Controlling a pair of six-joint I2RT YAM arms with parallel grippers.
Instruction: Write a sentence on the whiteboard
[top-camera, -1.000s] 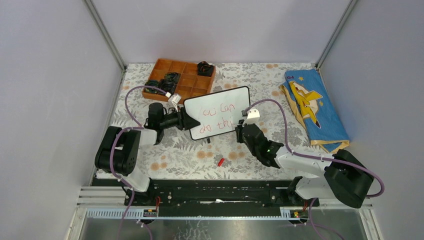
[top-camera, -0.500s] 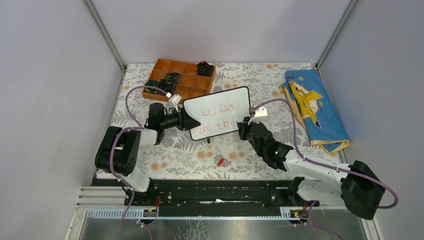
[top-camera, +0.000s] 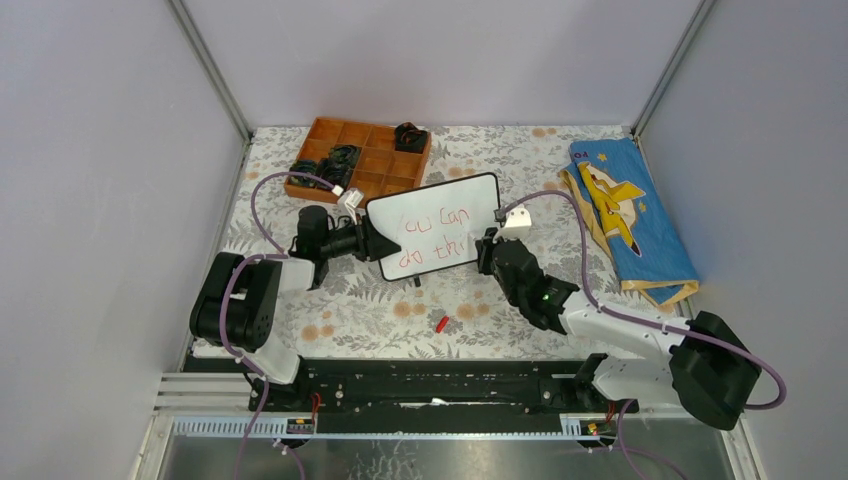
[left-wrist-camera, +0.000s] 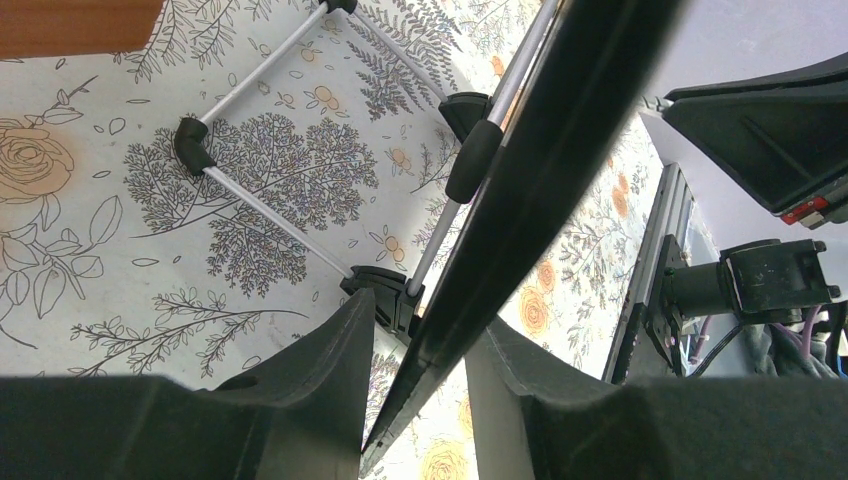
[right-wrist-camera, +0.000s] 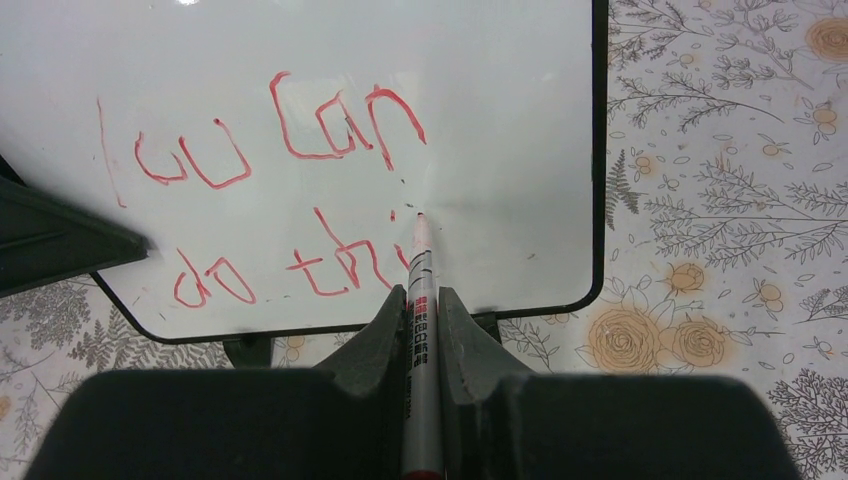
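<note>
The whiteboard (top-camera: 440, 222) stands tilted on small black feet at mid table; it also fills the right wrist view (right-wrist-camera: 500, 120). Red words (right-wrist-camera: 270, 150) on it read roughly "you can" above "do thi". My left gripper (top-camera: 378, 241) is shut on the whiteboard's left edge; in the left wrist view the black frame (left-wrist-camera: 520, 200) runs between its fingers (left-wrist-camera: 310, 390). My right gripper (top-camera: 492, 252) is shut on a silver marker (right-wrist-camera: 420, 300). The marker's red tip touches the board just right of "thi".
An orange compartment tray (top-camera: 352, 186) with black parts stands behind the board at the left. A blue and yellow cloth (top-camera: 630, 215) lies at the right. A small red cap (top-camera: 441, 323) lies on the floral tablecloth in front of the board.
My right arm swung right and then came back a little, with the marker staying near the board's lower right. The left gripper and the board have not moved.
</note>
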